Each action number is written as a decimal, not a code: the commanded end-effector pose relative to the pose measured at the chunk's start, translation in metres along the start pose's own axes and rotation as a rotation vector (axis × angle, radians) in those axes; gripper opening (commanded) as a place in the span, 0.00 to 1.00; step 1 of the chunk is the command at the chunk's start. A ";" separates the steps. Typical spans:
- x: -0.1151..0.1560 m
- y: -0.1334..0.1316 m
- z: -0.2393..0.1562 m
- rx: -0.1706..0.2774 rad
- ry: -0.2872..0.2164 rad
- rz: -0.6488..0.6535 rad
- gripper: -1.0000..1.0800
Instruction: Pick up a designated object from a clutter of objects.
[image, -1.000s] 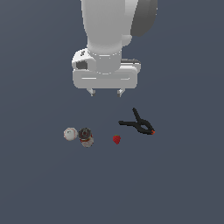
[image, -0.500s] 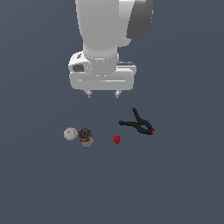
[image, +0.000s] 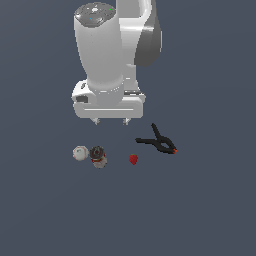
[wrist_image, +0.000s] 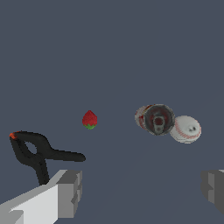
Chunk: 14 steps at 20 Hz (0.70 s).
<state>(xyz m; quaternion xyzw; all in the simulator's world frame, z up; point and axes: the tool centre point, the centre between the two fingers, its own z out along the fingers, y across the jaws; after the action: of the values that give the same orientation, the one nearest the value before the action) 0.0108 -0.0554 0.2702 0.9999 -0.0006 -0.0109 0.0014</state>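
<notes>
Since the earlier pictures, the arm had shifted a little toward the exterior view's left, while the four small things on the floor had kept their places.

The white arm (image: 112, 55) was the largest thing and filled the upper middle of the exterior view. Its gripper (image: 110, 121) hung at the lower end of the hand, above the floor (image: 210, 210) and touching nothing. Its two fingers stood far apart, with nothing between them; in the wrist view one grey fingertip (wrist_image: 70, 193) and the other one appeared at opposite edges, with a wide gap.

The black spring clamp (image: 159, 141) lay at about 4 o'clock from the gripper, with a red tip at its far end.

The can (image: 98, 156) was a small cylinder with a red-and-white label and a dark metal top. In the wrist view the can (wrist_image: 155, 119) showed its round dark end with a pull tab, so it seemed to stand upright. It stood at about 7 o'clock from the gripper in the exterior view, near but apart from it.

The whitish ball (image: 80, 153), with red seams in the wrist view, sat at 9 o'clock from the can, touching it or just beside it.

The tiny red strawberry (image: 133, 159) lay at 3 o'clock from the can, between the can and the clamp.
</notes>
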 end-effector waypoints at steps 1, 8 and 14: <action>0.007 0.011 0.019 0.004 0.003 0.001 0.96; 0.024 0.047 0.085 0.009 0.014 0.006 0.96; 0.028 0.069 0.123 0.006 0.019 0.010 0.96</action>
<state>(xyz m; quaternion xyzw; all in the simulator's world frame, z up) 0.0354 -0.1201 0.1549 1.0000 -0.0056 -0.0027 -0.0020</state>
